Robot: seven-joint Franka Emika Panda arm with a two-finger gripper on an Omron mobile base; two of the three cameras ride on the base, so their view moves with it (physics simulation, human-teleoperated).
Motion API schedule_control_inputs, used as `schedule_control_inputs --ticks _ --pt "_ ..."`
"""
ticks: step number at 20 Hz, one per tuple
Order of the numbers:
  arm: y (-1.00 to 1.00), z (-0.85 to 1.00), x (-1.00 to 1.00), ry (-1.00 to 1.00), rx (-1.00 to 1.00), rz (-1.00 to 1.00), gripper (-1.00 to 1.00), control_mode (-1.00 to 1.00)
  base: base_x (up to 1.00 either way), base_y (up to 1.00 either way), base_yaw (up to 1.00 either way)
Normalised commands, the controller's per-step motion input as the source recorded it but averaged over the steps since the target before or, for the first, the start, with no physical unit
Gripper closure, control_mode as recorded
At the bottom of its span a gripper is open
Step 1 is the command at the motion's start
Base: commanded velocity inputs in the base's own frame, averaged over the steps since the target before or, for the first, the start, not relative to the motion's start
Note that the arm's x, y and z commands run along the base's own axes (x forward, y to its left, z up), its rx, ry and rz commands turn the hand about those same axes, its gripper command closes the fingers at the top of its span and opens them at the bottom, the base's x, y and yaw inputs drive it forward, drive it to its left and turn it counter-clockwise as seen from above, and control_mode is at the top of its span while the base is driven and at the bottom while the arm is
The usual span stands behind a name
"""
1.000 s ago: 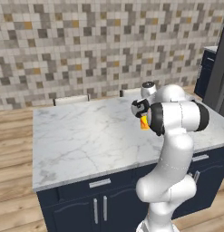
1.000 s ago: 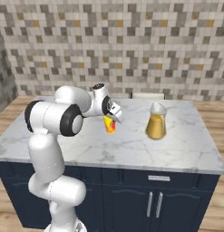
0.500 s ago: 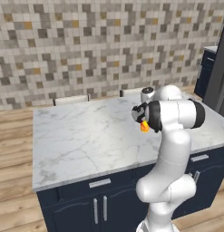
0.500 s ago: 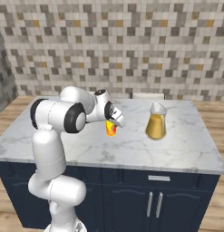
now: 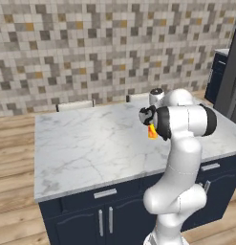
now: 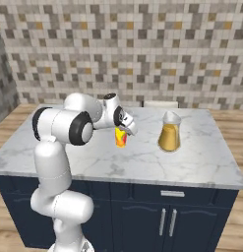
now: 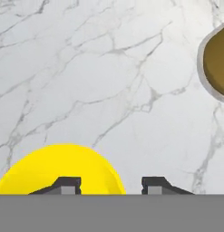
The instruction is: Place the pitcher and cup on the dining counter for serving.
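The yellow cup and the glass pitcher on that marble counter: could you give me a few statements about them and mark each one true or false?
1. The pitcher stands upright on the dining counter. True.
2. The cup lies tipped over on the wooden floor. False: it is upright, at the counter top.
3. The cup and pitcher touch each other. False: bare marble lies between them.
4. The gripper is right at the cup. True.
5. The pitcher is empty. False: its lower body shows amber liquid.
6. The jaws are clamped shut on the pitcher. False: they stand apart by the cup, and the pitcher stands free.
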Motion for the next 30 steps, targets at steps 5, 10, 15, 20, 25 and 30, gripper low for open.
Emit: schedule_control_inputs --ticks 5,10,15,20,25,30 --pt "0.0 0.7 -0.23 0.0 0.0 0.0 -1.0 -1.0 0.0 0.0 0.0" --pt "0.05 0.85 -0.7 -0.15 0.0 0.0 -1.0 -1.0 0.0 0.0 0.0" --pt "0.07 0.18 -1.0 -0.28 0.0 0.01 -1.0 -1.0 0.0 0.0 0.0" --pt "0.19 0.0 -1.0 -0.21 0.0 0.02 -1.0 -1.0 0.0 0.0 0.0" --pt "0.27 -0.1 -1.0 -0.17 -0.01 0.0 -1.0 -1.0 0.0 0.0 0.0" --pt "0.2 0.16 -1.0 -0.06 -0.01 0.0 -1.0 -1.0 0.0 0.0 0.0"
